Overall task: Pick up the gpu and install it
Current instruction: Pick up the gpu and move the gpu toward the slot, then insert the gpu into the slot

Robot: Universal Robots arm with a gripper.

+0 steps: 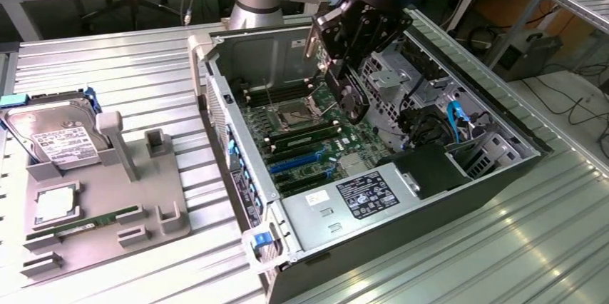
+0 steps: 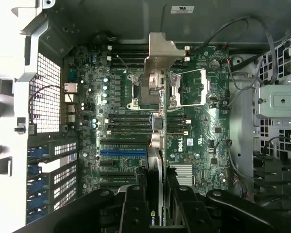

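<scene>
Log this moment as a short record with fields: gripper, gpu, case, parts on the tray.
gripper: gripper shut on the gpu, above the open computer case
gpu: held edge-on over the motherboard, silver bracket at the end away from the gripper, not yet seated in a slot
case: lying on its side, panel off
tray: hard drive and RAM stick on the grey tray, at the exterior view's left

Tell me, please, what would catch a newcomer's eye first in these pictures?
The open case lies in the middle, its green motherboard bare. Above it the gripper hangs, shut on the gpu, held on edge. At the exterior view's left, a grey tray carries a hard drive.
</scene>
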